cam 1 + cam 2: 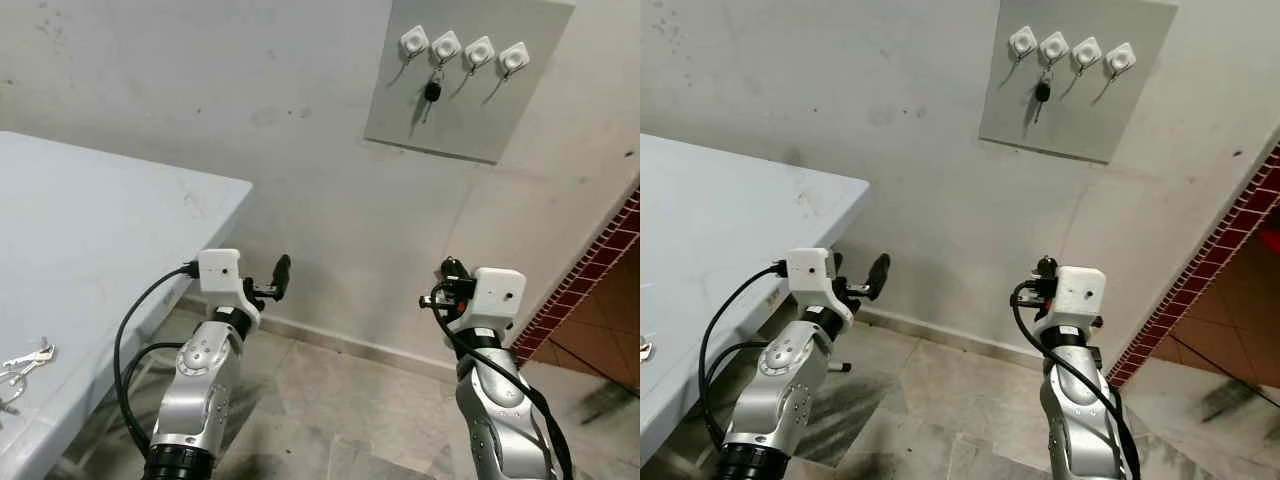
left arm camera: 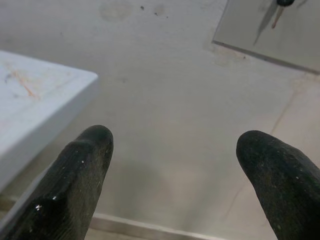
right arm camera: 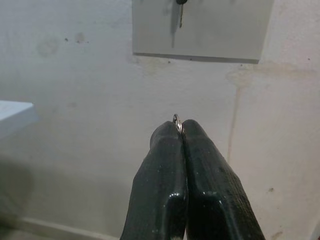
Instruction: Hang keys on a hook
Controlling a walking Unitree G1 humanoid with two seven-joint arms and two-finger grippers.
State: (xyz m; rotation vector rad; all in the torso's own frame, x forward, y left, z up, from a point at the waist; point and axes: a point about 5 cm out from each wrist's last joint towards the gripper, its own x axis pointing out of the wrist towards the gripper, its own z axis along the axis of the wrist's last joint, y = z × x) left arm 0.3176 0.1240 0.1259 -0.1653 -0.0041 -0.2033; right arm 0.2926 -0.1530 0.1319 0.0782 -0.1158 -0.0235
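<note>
Right gripper (image 3: 181, 131): jaws pressed together, pinching a small metal key ring (image 3: 176, 120) that just pokes out at the tips. Can't see any keys hanging from it, hidden by the fingers (image 3: 210, 175).

Left gripper (image 2: 175, 150): jaws wide, holding nothing, pointed at the bare wall (image 1: 300, 150).

Grey board (image 1: 470, 100) is on the wall, above and ahead of the right jaws, well apart from them. It carries four white hooks in a row (image 1: 464, 48). A black-headed key (image 1: 432, 92) hangs from the second hook from the left; its blade tip shows at the top of the right wrist view (image 3: 180, 15), above the pinched ring. Other three hooks look bare.

White desk (image 1: 100, 220) sits left of the left jaws, its corner close beside the left finger (image 2: 75, 175) in the left wrist view. Another bunch of keys (image 1: 25, 362) lies on the desk near its front edge, well behind and left of the left jaws, touching neither gripper.

Tiled floor (image 1: 350, 400) below both arms.
</note>
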